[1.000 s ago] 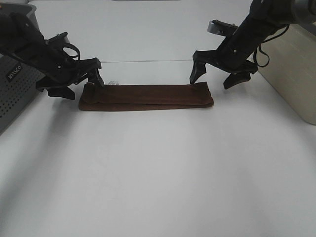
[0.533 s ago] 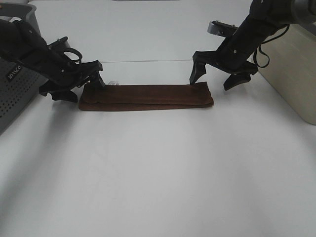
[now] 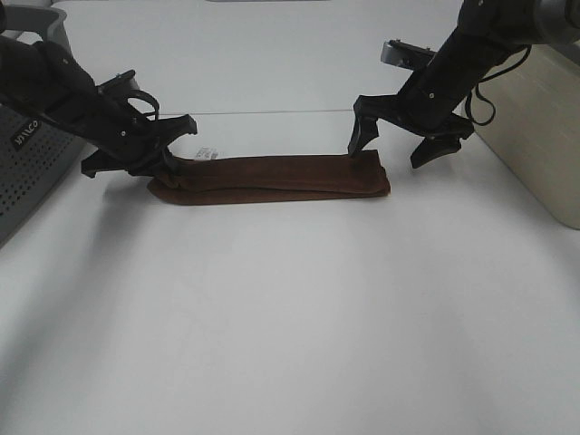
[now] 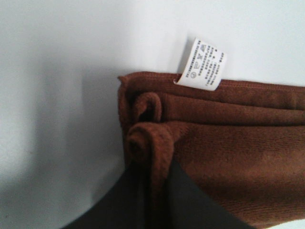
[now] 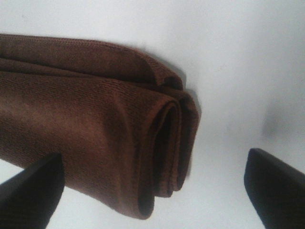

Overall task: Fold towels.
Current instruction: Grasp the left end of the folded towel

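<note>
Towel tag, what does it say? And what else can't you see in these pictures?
- Tag writing: left wrist view, print too small and blurred to read.
- Towel inner layers: every view, its own folds cover them.
- Left tool: left wrist view, cut off by the edge; only dark tips pinching the towel show.
- Grey box and beige box: high view, cut off by the edges.

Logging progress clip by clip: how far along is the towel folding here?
Done: the brown towel lies on the table folded lengthwise into a narrow layered strip. In hand: the left gripper is shut on its left end, the right gripper open astride the right end. Left: probably the end-to-end fold, not yet begun.
</note>
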Robot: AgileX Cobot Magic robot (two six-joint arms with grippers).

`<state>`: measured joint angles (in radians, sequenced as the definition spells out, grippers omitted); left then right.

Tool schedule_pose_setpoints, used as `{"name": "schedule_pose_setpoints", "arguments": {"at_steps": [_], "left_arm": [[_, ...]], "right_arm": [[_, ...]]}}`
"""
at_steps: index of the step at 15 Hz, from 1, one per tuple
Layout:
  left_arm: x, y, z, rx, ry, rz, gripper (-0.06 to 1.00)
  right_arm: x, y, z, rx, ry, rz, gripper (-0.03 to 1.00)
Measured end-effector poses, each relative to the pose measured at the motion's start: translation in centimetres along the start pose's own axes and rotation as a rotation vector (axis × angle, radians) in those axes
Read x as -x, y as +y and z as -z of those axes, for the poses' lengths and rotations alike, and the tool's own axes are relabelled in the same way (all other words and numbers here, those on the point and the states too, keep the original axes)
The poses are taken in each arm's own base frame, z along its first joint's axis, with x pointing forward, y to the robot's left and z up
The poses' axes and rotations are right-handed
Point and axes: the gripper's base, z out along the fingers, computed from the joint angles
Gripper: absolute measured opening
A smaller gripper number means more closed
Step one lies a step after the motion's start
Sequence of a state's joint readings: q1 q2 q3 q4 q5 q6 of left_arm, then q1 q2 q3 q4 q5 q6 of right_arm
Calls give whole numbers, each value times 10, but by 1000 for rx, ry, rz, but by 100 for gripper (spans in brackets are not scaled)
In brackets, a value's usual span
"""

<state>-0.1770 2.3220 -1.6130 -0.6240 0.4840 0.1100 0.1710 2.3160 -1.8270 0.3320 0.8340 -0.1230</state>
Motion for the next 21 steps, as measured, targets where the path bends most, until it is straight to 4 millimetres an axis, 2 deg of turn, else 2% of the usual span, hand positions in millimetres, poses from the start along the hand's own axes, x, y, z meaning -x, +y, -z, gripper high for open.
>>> {"name": "schedule_pose_setpoints", "arguments": {"at_steps": [3,9,11,12,14,17,19,21], "left_arm": [[9,-10,25,15,-26,-87,4],[28,-40,97,1,-44,-121,4],[28,-59,105,-26,-16,-83,4],[23,-84,107,-59,-14,-96,4],[15,-108,99,-90,-9,-100,4],[1,-135,60,-135,6,-68,8],[-9,-147,29,-162,15,-30,17],[-18,-160,10,-211,20,17,32]], "right_arm": [[0,0,0,0,2,-8,96],[-7,1,0,9,83,-28,96],[-11,1,1,12,121,-52,96],[-10,4,10,16,119,-47,96],[-5,9,29,21,88,-36,96],[-2,19,64,33,61,-15,96],[-3,23,77,38,61,-8,96],[-4,24,81,39,65,-13,96]]}}
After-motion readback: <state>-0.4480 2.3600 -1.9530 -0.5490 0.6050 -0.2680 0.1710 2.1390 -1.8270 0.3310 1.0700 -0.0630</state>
